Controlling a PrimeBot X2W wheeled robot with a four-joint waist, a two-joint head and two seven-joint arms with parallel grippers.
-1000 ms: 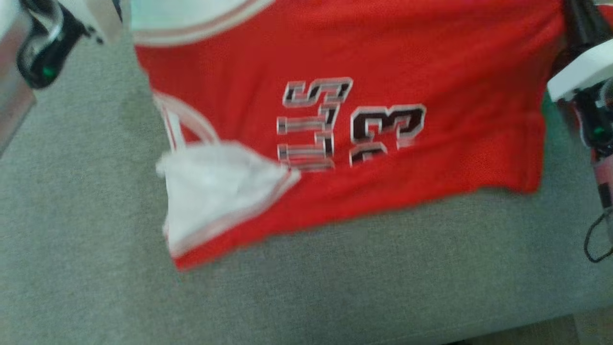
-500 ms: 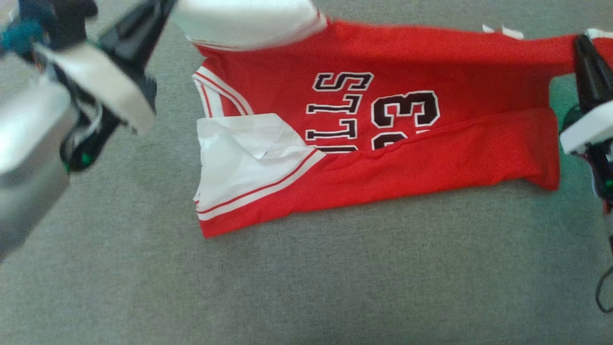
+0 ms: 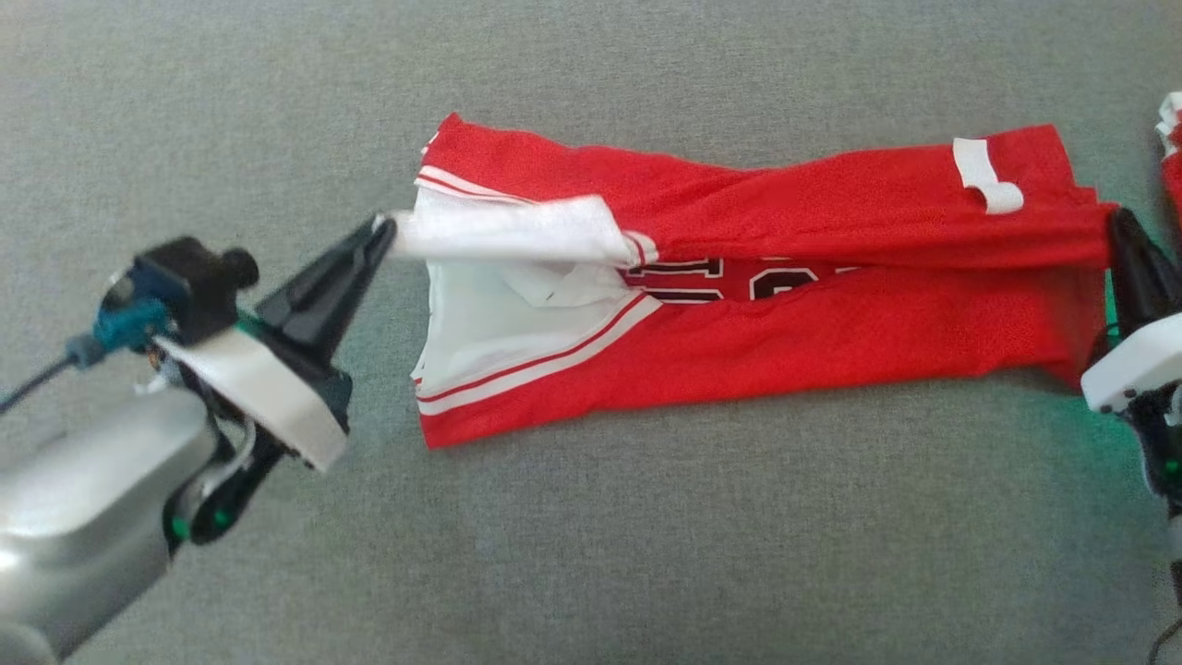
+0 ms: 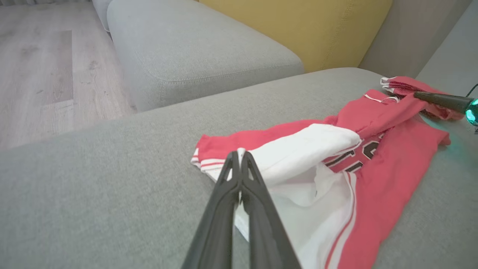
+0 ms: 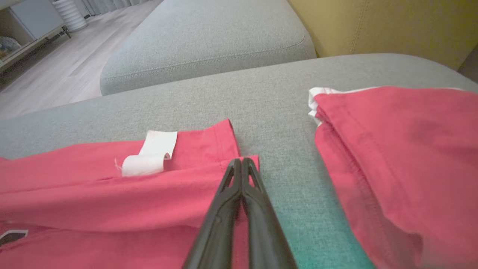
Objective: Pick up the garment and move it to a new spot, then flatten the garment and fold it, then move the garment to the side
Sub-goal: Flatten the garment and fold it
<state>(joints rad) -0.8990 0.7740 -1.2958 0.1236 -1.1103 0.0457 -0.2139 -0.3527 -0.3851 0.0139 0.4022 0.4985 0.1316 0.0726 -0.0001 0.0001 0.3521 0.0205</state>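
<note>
The grey sofa seat [image 3: 646, 554] spans the head view, with a yellow back cushion [image 4: 298, 26] behind it in the left wrist view. The red garment [image 3: 831, 323] lies across the middle of the seat, its far long edge folded towards the robot over black numerals, and its white lining is exposed at the left end. A second red cloth [image 5: 403, 149] lies apart from it on the right. The left gripper [image 3: 383, 229], fingers pressed together, pinches the white edge at the garment's left end. The right gripper [image 3: 1119, 222], also closed, pinches the fold's right corner. 1 small white label [image 3: 986, 175] curls near that corner
</note>
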